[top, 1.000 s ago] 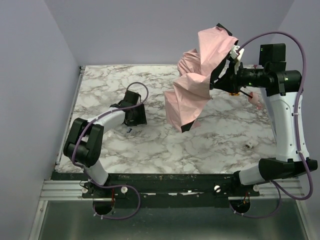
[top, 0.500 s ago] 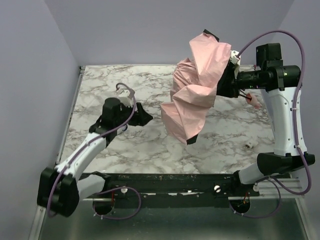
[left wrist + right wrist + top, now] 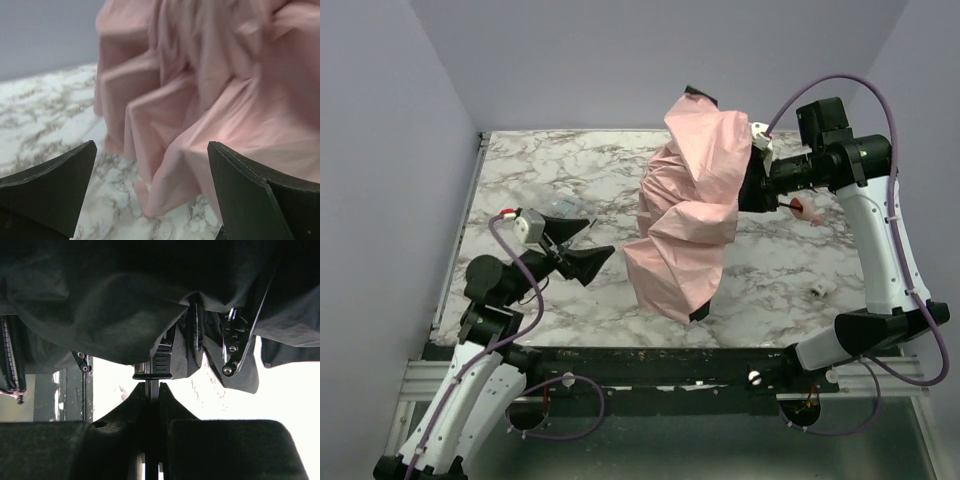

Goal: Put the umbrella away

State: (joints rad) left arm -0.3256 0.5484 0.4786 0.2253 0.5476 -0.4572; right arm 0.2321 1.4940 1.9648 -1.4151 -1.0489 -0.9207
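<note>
The umbrella (image 3: 690, 200) is half open, its pale pink canopy hanging in loose folds over the middle of the marble table (image 3: 520, 160). My right gripper (image 3: 752, 186) holds it from the right, shut on the slim metal shaft (image 3: 152, 386) just below the black runner, with the dark underside of the canopy (image 3: 125, 300) above. A small pink handle end (image 3: 813, 208) shows behind that wrist. My left gripper (image 3: 600, 238) is raised left of the canopy, open and empty. In the left wrist view the pink fabric (image 3: 210, 100) fills the space ahead of the left gripper (image 3: 151, 146), apart from both fingers.
A small white object (image 3: 821, 289) lies on the table at the right, near the front. A clear packet (image 3: 558, 205) lies behind the left wrist. Lilac walls close the table at the left and the back. A dark rail (image 3: 650, 360) runs along the near edge.
The left arm has lifted off the table and turned toward the umbrella, its jaws opening wide. The right arm has carried the umbrella leftward and a little lower.
</note>
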